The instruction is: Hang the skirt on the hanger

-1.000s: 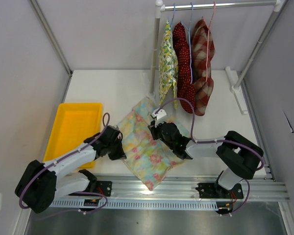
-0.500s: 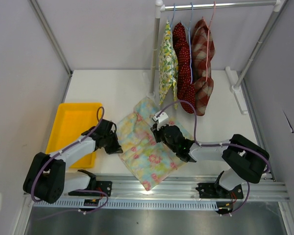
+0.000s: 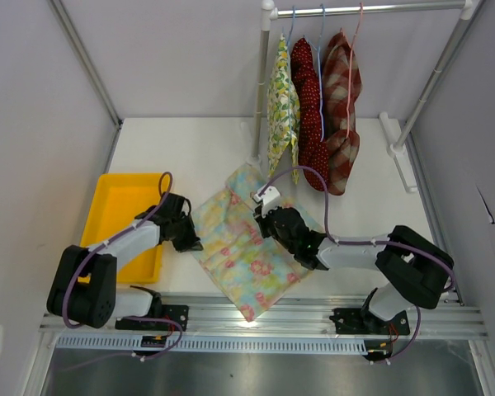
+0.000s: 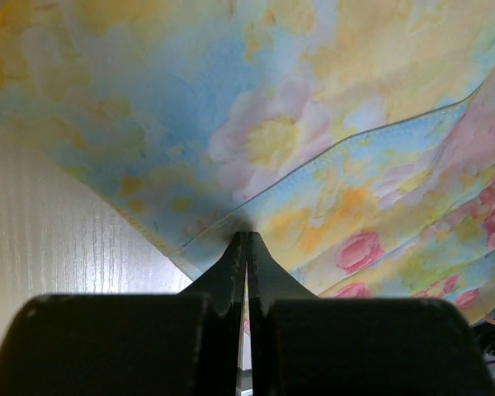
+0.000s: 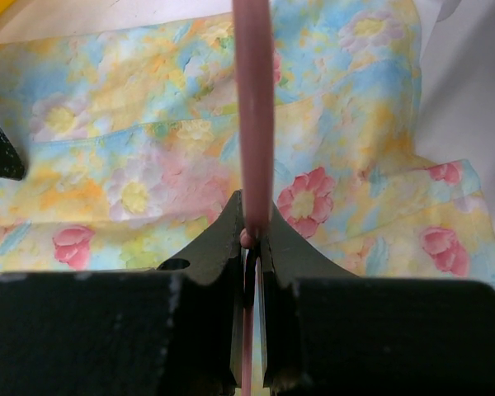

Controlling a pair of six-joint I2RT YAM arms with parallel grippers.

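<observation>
Item one: pastel floral fabric skirt [image 3: 241,247], lying flat on the white table [image 3: 190,148] at the centre of its near edge. My left gripper [image 4: 246,241] is pinched onto the skirt's left hem. My right gripper [image 5: 252,238] is clamped on a thin pink hanger rod [image 5: 253,99] above the skirt. Also a yellow plastic tray [image 3: 120,210] at the left edge.

A yellow tray [image 3: 120,216] is seen at the left of the top view, set on the white table [image 3: 190,148]. At the upper centre, three garments are hung side by side from a metal rack [image 3: 371,9]: a yellow floral garment [image 3: 281,107], a red spotted garment [image 3: 311,124] and a red checked garment [image 3: 342,91].
</observation>
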